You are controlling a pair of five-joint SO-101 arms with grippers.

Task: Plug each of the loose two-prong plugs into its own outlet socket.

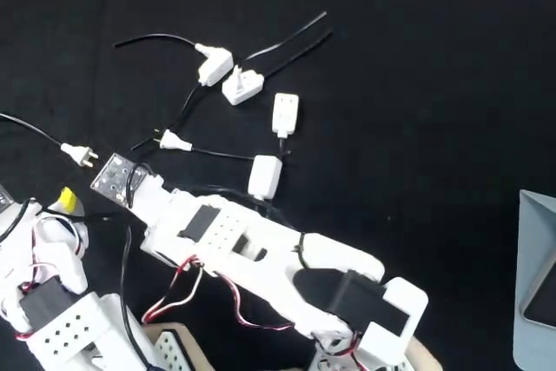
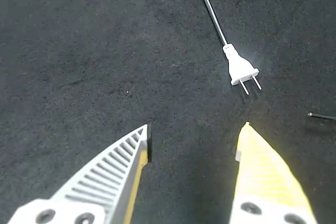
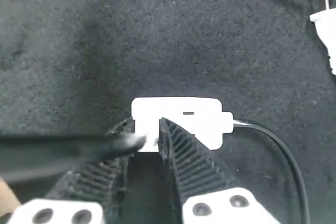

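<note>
The left gripper [image 2: 197, 129] hangs released over the black cloth [image 1: 434, 84]. Its ribbed grey finger [image 2: 113, 174] and yellow finger [image 2: 262, 177] are spread wide with nothing between them. Just ahead of the gap, a little toward the yellow finger's side, a loose white two-prong plug [image 2: 240, 69] lies flat on the cloth. Its prongs point back toward the gripper and its black cord [image 2: 210, 14] runs away from it. In the high view this plug sits near the table's left edge, apart from the other pieces and close to the left arm's yellow finger. The right arm [image 1: 261, 249] lies across the near part of the table. The right gripper [image 3: 146, 129] is down at a white socket block [image 3: 184, 116], at the end opposite the one where the block's black cable [image 3: 283, 156] leaves. It is only set against the block, not clenched on it. In the high view the block is hidden under the arm; another block lies flat by the arm's far edge. A third socket block [image 1: 285, 113] lies near it, farther back and not touching it. To their left a small white plug [image 1: 174, 141] rests on the cloth, with its thin cord running toward the nearer block. Farther back still, two socket blocks, each with a plug [image 1: 215, 65] already pushed in, lie just beside each other. A pale grey tray [image 1: 532, 241] stands at the table's right edge, well apart from everything else.
</note>
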